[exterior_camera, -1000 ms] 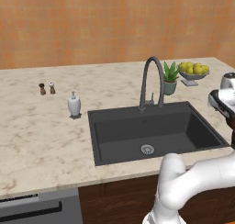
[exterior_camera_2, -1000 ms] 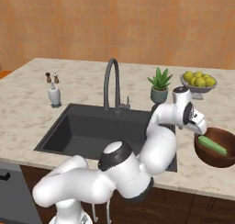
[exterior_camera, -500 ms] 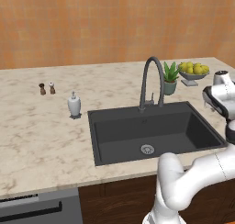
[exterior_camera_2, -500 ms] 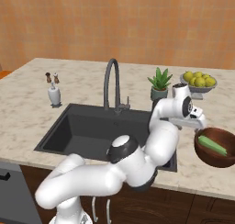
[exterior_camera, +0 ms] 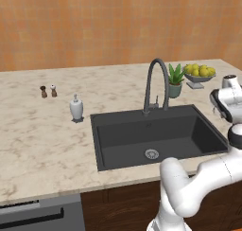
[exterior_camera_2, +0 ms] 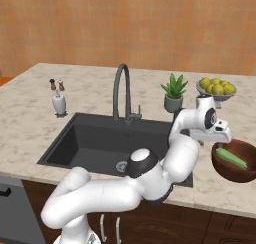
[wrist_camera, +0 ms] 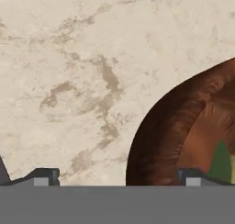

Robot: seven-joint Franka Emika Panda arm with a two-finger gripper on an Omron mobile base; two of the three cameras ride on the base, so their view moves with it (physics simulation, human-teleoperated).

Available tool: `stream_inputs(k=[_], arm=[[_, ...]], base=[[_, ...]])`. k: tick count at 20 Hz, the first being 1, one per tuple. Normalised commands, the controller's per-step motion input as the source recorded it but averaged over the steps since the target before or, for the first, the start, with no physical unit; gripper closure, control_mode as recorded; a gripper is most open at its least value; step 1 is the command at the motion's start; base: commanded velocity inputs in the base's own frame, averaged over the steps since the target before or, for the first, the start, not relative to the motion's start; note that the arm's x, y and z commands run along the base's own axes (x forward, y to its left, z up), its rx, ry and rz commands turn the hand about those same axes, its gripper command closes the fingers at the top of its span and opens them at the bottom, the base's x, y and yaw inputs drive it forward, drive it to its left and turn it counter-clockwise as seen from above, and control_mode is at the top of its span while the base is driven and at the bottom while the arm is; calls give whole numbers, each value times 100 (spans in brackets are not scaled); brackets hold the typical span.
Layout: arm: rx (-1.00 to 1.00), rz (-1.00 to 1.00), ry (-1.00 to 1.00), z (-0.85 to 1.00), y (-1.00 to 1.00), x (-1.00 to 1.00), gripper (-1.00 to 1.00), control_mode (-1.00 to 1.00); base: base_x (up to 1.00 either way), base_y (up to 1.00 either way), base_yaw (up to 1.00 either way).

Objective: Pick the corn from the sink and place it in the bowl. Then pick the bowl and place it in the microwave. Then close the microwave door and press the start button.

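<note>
The reddish-brown bowl stands on the counter right of the sink. Inside it lies the corn, light green with a darker green leaf. My gripper hangs open just above the bowl's left rim. In the hand view the rim runs between the two spread fingertips of the gripper, one over the marble and one over the bowl's inside. Nothing is held. In the left base view my hand sits at the right edge, beside the sink. The microwave and its door are out of view.
The arched faucet rises behind the basin. A potted plant and a pale footed bowl of yellow fruit stand behind my hand. A soap bottle and two small shakers sit at the left.
My hand has shifted only slightly over the bowl's left rim. The corn stays in the bowl and nothing else has moved.
</note>
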Motion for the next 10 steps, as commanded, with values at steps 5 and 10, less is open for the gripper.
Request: stream_inputs(k=[5, 10], arm=[[3, 6, 10, -32, -29, 4, -100, -100], [2, 7, 10, -27, -28, 1, -100, -100]], base=[[0, 0, 0], [0, 0, 0]])
